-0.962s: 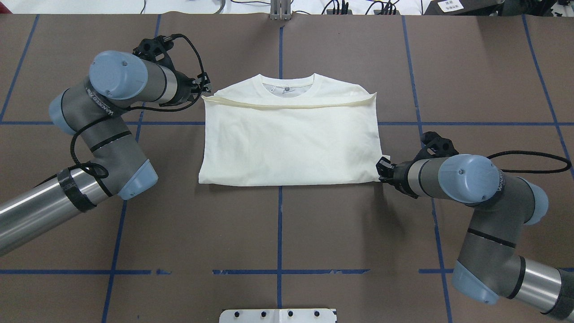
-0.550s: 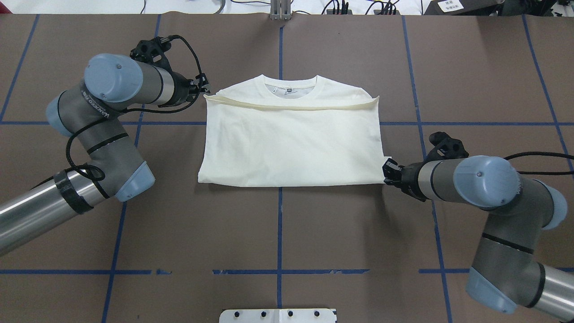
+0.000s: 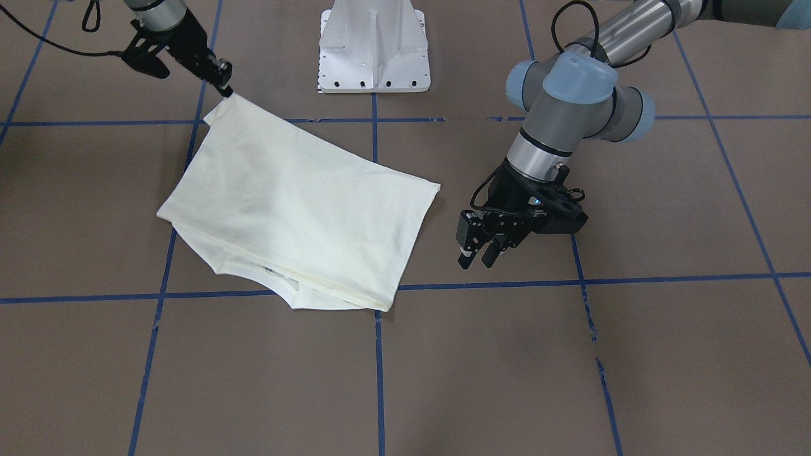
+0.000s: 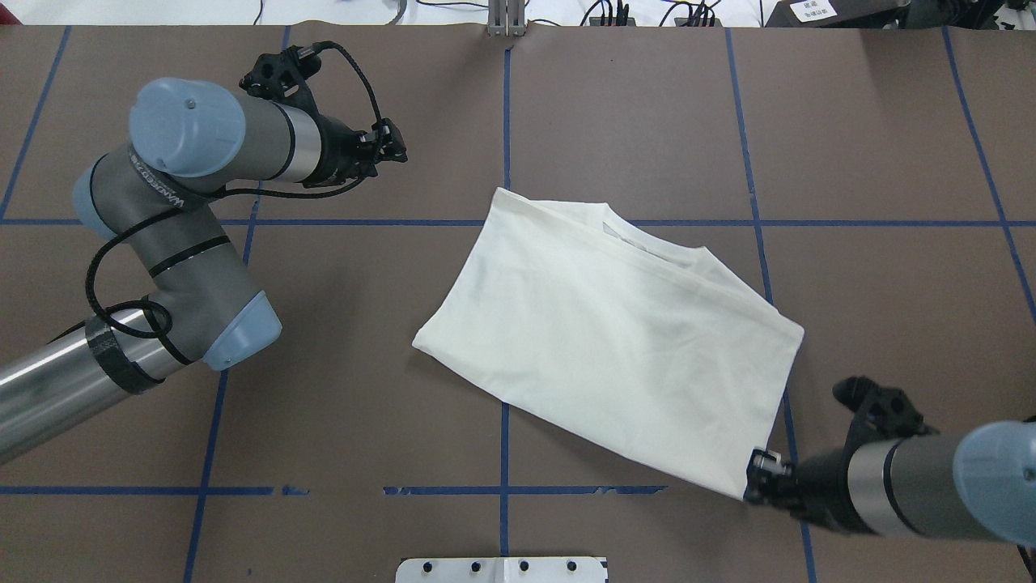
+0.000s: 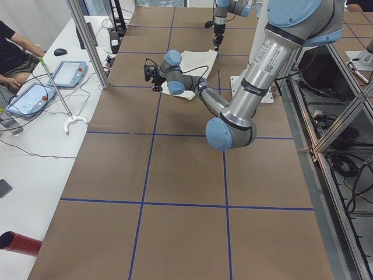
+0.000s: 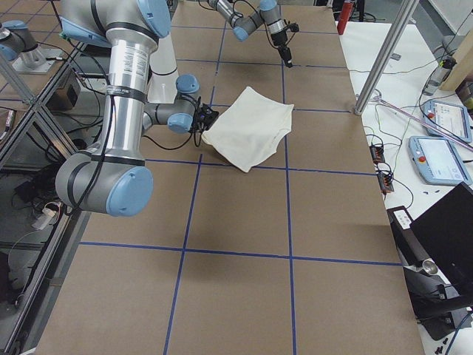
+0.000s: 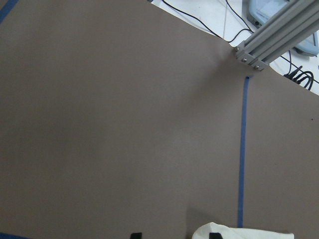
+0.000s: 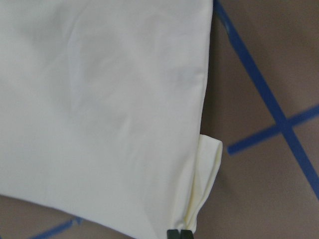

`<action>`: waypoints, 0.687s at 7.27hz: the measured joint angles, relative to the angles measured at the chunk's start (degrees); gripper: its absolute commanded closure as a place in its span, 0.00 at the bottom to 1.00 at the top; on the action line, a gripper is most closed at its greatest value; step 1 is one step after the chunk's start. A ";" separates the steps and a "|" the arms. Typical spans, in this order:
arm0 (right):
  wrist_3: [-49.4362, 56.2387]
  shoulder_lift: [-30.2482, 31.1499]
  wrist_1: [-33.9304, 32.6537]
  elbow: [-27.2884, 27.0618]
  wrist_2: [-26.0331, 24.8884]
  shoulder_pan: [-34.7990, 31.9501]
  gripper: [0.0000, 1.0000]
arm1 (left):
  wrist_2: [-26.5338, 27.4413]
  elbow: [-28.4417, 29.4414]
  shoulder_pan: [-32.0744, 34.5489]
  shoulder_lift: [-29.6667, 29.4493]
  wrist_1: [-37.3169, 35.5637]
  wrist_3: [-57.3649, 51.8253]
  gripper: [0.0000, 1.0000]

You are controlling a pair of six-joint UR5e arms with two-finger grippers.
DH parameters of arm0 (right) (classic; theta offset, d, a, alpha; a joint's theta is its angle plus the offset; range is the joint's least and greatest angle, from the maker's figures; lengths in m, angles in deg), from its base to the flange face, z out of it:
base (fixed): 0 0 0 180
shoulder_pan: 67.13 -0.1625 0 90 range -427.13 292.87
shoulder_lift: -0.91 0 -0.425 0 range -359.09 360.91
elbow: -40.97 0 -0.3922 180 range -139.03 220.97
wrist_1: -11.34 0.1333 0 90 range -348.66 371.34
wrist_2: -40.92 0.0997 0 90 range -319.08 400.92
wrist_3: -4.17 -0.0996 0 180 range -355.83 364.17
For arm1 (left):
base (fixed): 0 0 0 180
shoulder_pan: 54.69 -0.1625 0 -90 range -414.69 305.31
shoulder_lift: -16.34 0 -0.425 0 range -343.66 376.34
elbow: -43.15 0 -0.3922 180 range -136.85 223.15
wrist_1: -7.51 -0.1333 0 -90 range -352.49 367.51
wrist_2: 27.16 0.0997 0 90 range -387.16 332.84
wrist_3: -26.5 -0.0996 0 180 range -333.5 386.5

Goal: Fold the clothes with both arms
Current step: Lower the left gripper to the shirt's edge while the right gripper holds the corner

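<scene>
Now | right hand (image 4: 754,476) pinches T-shirt (image 4: 615,340) corner | left hand (image 3: 475,256) spread, apart

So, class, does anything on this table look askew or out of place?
Yes. The shirt lies slanted across the blue tape lines instead of square to them. The right pincer pinches one corner near the robot, while the left pincer hangs open, clear of the cloth.
</scene>
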 measured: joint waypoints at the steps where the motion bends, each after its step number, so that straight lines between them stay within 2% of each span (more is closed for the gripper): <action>1: -2.76 0.84 0.02 -1.77 -0.54 8.04 0.01 | -2.38 -2.14 -0.26 0.14 -0.25 2.55 0.44; 2: -3.99 1.26 -0.01 -2.37 -1.04 13.20 0.00 | -3.52 -3.78 -1.32 0.45 -0.42 5.29 0.43; 3: -4.46 1.49 -0.10 -2.53 -1.52 15.05 0.00 | -3.91 -5.15 -3.22 0.95 -0.60 8.45 0.39; 4: -4.62 1.63 -0.15 -2.70 -1.90 13.53 0.00 | -3.90 -6.82 -5.47 1.55 -1.50 11.99 0.37; 5: -4.62 1.58 -0.15 -2.79 -1.99 9.26 0.00 | -3.52 -9.56 -8.25 2.93 -3.28 15.14 0.37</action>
